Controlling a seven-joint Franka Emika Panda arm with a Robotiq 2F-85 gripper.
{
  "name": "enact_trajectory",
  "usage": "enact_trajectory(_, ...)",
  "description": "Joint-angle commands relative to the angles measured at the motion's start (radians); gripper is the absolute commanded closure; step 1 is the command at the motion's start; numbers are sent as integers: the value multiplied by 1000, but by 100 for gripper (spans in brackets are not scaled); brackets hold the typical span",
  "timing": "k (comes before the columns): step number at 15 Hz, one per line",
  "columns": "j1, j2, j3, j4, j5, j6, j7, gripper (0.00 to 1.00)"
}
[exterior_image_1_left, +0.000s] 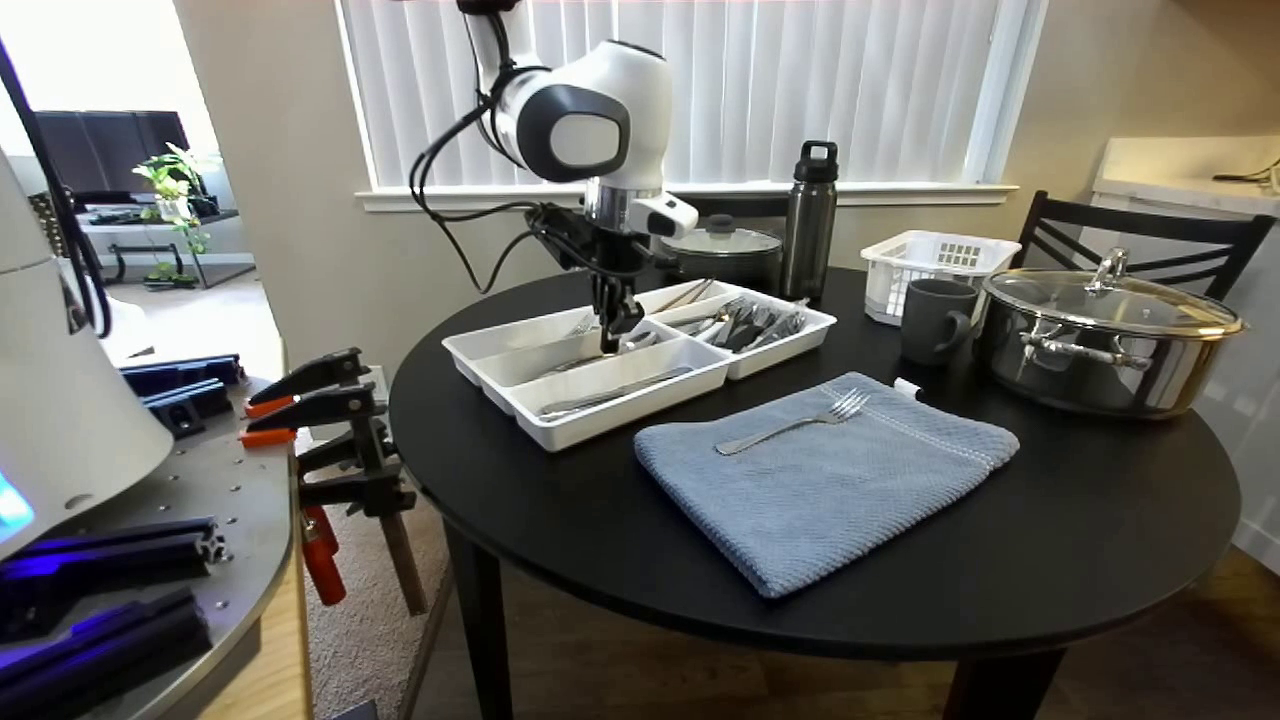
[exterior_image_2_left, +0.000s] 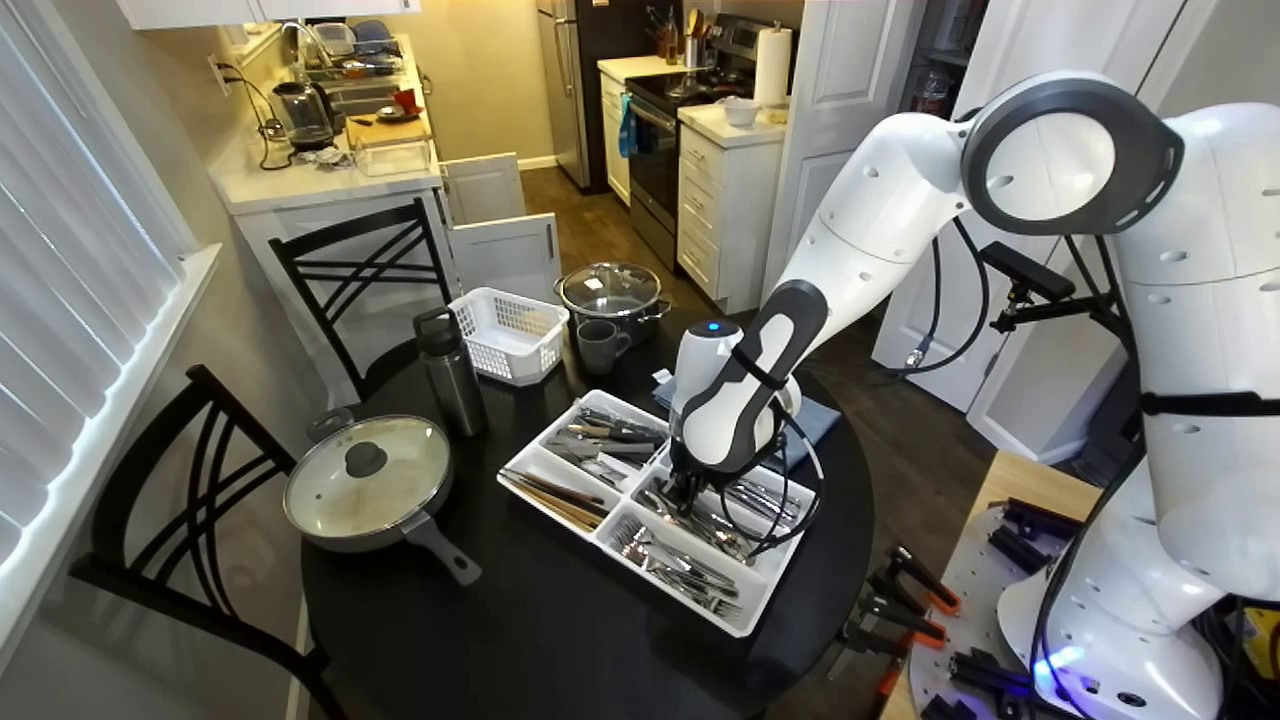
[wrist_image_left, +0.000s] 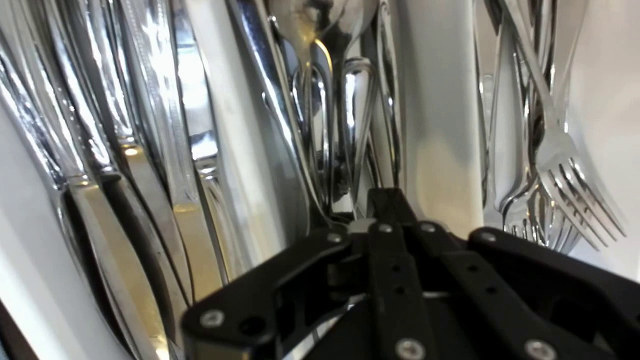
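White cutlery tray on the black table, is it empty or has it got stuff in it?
Not empty: the white tray has knives, spoons and forks in separate compartments, plain to see in the wrist view.

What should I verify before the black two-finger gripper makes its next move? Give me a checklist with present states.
1. Black two-finger gripper shut: ok.
2. Gripper empty: cannot tell; in the wrist view its fingertips overlap the shiny metal spoons.
3. Sideways room: not ok, it seems; the gripper is low at the spoon compartment, with white plastic dividers on both sides.
4. Rectangular white plastic tray fully on the round black table: ok in both exterior views.
5. Silver metal fork away from the gripper: ok; it lies on the folded blue cloth.
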Motion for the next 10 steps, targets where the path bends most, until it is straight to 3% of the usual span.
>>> enact_trajectory(1,-24,12,23,3,42,19,-53,100)
enact_trajectory(2,-24,13,24,3,43,19,-54,100)
enact_trajectory(6,-22,16,26,4,46,18,-53,81)
enact_trajectory(10,-20,20,28,6,45,18,-52,85)
